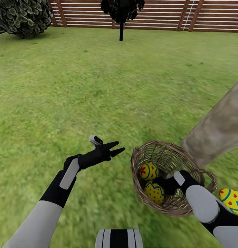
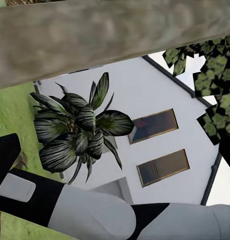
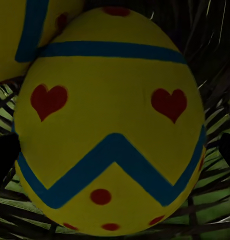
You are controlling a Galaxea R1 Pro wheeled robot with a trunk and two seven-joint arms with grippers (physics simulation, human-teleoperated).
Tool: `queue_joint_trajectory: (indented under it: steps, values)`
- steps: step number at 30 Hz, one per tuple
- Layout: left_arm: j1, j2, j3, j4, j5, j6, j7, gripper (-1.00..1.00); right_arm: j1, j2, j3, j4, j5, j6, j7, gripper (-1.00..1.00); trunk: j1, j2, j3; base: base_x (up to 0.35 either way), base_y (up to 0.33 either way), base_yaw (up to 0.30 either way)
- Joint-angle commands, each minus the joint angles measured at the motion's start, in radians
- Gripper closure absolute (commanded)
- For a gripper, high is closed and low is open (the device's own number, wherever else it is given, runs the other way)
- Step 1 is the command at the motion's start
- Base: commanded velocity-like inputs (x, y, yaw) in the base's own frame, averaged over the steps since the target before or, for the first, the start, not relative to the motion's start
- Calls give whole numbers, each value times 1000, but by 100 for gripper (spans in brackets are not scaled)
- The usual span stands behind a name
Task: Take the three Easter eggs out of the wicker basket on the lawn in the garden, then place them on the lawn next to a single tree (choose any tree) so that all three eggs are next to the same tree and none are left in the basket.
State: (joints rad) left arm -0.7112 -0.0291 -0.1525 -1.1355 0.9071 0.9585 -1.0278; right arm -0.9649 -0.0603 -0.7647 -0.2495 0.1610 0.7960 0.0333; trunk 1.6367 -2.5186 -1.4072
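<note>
One Easter egg (image 1: pixel 232 200) is already out on the lawn (image 1: pixel 98 86) by the tree (image 1: pixel 218 127), at the wicker basket's (image 1: pixel 139 179) 3 o'clock. Two eggs (image 1: pixel 148 171) are left inside. The right gripper (image 1: pixel 163 184) is reaching in, can't tell its jaws; the left gripper (image 1: pixel 116 148) hangs spread and empty.

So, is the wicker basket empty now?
No. Two Easter eggs lie inside the wicker basket; a third egg is already on the lawn.

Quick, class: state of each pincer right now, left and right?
Left pincer: open, empty, above the lawn.
Right pincer: inside the wicker basket by an Easter egg; open or closed cannot be told.
</note>
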Motion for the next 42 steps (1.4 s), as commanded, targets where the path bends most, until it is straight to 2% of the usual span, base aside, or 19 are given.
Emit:
queue_joint_trajectory:
  steps: [1,13,14,25,28,33,42]
  values:
    - [-1,0,0,0,3,5,-1,-100,-1,1,-8,-2,14,4,4,-100,0,-1,-5,0,0,0]
    - [-1,0,-1,-2,4,5,-2,-100,0,2,-11,9,19,7,10,-100,6,-3,-51,0,0,0]
    - [-1,0,-1,-2,4,5,-2,-100,0,2,-11,10,19,8,11,100,6,-4,-55,0,0,0]
    - [1,0,-1,0,4,5,-1,-100,0,-2,-13,13,11,14,10,100,7,-4,-59,0,0,0]
    - [1,0,-1,0,4,5,-1,-100,0,-4,-14,12,11,65,8,100,7,-4,-66,0,0,0]
    - [1,0,1,1,4,5,-2,-100,0,-4,-15,12,11,72,8,100,7,-4,-66,0,0,0]
    - [1,0,2,-3,4,6,-1,-100,0,-4,-15,12,13,71,8,100,3,-2,-32,0,0,0]
